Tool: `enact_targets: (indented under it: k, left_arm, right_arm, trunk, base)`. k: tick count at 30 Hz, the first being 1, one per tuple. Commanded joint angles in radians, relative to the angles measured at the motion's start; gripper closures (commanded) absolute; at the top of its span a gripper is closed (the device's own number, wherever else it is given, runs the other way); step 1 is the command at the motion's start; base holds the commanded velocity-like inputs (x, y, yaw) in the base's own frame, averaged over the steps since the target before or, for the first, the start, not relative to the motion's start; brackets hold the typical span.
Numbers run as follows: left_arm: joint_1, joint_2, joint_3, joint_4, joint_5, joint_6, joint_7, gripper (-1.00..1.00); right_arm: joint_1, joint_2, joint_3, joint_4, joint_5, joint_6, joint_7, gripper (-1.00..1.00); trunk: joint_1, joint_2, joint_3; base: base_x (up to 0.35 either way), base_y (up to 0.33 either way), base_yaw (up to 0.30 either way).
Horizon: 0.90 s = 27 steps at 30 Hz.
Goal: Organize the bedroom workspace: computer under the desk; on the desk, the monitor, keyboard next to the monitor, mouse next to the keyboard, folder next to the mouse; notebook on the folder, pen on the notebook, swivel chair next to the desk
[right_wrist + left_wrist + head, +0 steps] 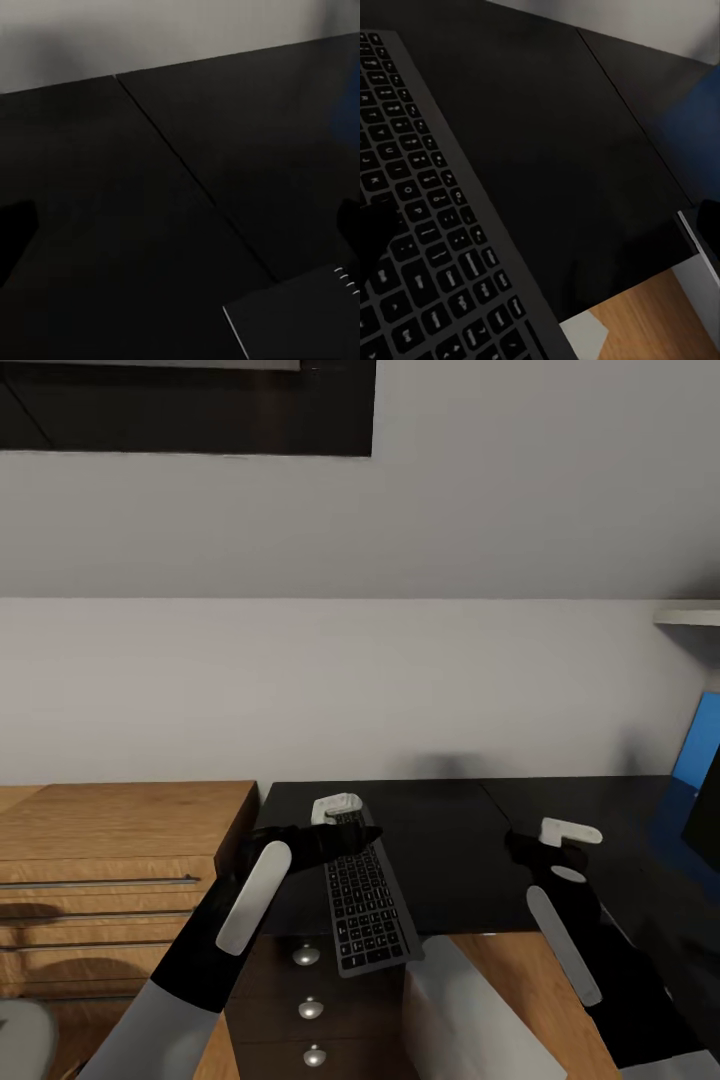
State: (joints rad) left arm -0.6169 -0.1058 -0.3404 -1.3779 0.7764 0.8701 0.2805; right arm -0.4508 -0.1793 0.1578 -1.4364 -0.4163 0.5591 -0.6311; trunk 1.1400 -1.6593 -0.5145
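The black keyboard (367, 905) lies lengthwise on the black desk (450, 850), its near end overhanging the front edge above the drawers. My left gripper (352, 828) hovers open over the keyboard's far end. In the left wrist view one finger (375, 240) is above the keyboard (427, 225) keys, the other beyond its side. Over bare desk to the right, my right gripper (525, 845) stands open and empty. A spiral-bound notebook (300, 322) corner lies just in front of it. The light-grey computer (470, 1010) stands under the desk. A blue folder (700, 740) and what looks like the monitor's black edge (708, 810) show at far right.
A wooden chest (120, 830) with bar handles abuts the desk's left end. Three drawers with silver knobs (305, 956) sit below the desk front. A white wall runs behind the desk, with a small shelf (690, 616) at the upper right.
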Motion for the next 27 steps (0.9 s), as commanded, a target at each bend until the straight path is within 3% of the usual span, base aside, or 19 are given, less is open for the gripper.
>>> enact_targets:
  k: [1,5,8,12,27]
  left_arm:
    - [-0.001,0.000,0.000,-0.001,0.011,0.002,0.010,-1.00]
    - [-0.001,0.000,0.000,-0.001,0.011,0.002,0.010,-1.00]
    - [-0.001,0.000,0.000,-0.001,0.011,0.002,0.010,-1.00]
    - [-0.001,0.000,0.000,-0.001,0.011,0.003,0.009,-1.00]
    - [-0.001,-0.001,-0.004,-0.023,0.011,0.003,0.009,-1.00]
  right_arm:
    - [0.000,-0.001,0.003,-0.002,-0.009,0.002,-0.010,-1.00]
    - [0.002,0.011,0.007,-0.005,-0.008,-0.003,-0.010,-1.00]
    - [0.003,0.044,0.012,-0.006,-0.004,-0.009,-0.010,-1.00]
    - [0.003,0.066,0.012,-0.007,-0.004,-0.023,-0.010,-1.00]
    - [0.003,0.069,0.014,-0.006,-0.001,-0.026,-0.010,-1.00]
  trunk:
    - [0.000,-0.001,-0.001]
    - [0.000,-0.001,-0.001]
    - [0.000,-0.001,-0.001]
    - [0.000,-0.001,-0.001]
    - [0.000,-0.001,-0.001]
  base:
    - [0.000,0.000,0.000]
    - [-0.079,0.072,0.000]
    - [-0.206,0.187,-0.006]
    - [-0.238,0.216,-0.081]
    - [-0.274,0.205,-0.046]
